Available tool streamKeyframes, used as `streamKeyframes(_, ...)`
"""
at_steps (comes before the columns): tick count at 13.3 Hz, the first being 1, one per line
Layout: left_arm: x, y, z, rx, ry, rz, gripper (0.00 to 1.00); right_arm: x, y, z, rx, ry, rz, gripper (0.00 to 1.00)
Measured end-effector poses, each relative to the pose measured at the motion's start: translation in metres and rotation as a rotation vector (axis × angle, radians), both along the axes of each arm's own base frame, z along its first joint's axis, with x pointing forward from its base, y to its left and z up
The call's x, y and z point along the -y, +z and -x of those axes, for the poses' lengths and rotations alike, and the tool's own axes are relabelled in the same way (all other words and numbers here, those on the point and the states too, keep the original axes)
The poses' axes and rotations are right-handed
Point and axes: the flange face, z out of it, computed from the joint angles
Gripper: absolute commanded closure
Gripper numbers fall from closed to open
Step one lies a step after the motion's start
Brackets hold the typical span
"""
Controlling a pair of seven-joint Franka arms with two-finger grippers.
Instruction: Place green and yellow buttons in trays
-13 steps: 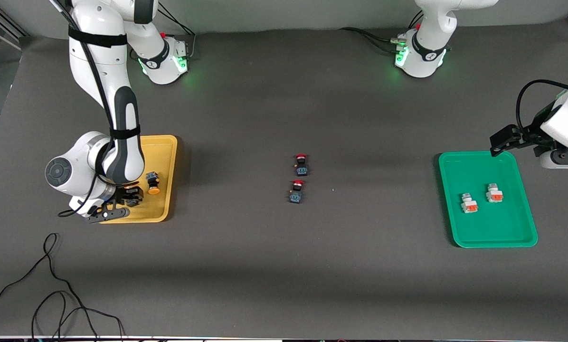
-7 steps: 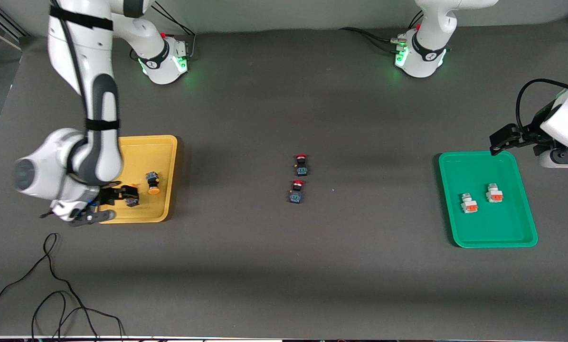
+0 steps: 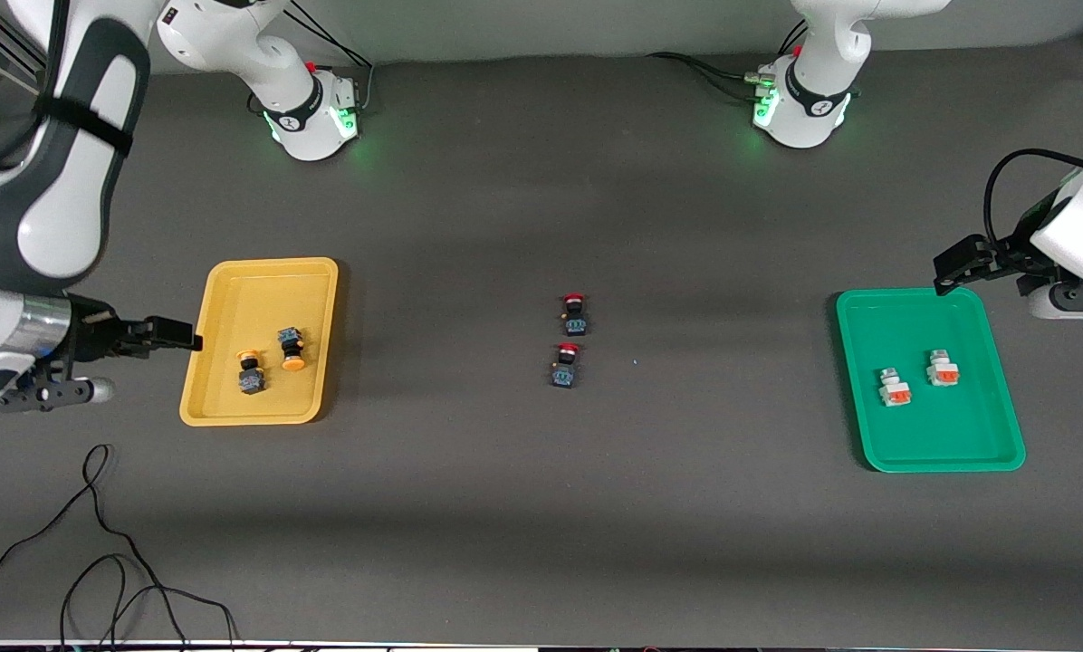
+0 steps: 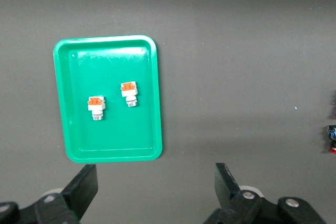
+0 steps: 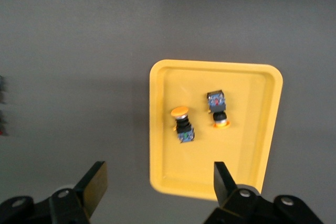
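Sorting looks unfinished: two black-bodied orange-capped buttons (image 3: 268, 362) lie in the shallow yellow plastic tray (image 3: 234, 290) at mid-left, two white-grey orange-faced buttons (image 3: 915, 381) in the green plastic tray (image 3: 958, 444) at mid-right. Both the right claw (image 3: 172, 333) and left claw (image 3: 956, 267), fingers spread and empty, hang beside their trays' outer edges.

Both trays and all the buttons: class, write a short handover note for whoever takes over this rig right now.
Right claw: open, empty, beside the yellow tray, just off its outer edge.
Left claw: open, empty, waiting by the green tray.
Two yellow-capped buttons lie in the yellow tray; two white-grey buttons lie in the green tray.
Two red-capped buttons sit mid-table.
Sorting looks unfinished; two buttons appear left.
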Motion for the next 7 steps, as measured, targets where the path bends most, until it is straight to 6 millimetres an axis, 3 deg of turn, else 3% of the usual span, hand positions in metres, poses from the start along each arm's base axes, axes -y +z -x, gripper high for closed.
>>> streamKeyframes(1,0.0,0.0,0.0,0.0,0.0,0.0,0.01,-0.009,0.023,0.004,-0.009,-0.02,0.019,0.01)
streamKeyframes(4,0.0,0.0,0.0,-0.002,0.0,0.0,0.01,-0.02,0.087,0.017,-0.014,-0.036,0.085,0.01)
streamKeyframes(5,0.0,0.0,0.001,-0.005,0.0,0.0,0.01,-0.02,0.104,0.022,-0.009,-0.04,0.096,0.01)
streamKeyframes(7,0.0,-0.001,0.001,-0.011,0.0,0.0,0.01,-0.017,0.116,0.027,-0.008,-0.048,0.108,0.0)
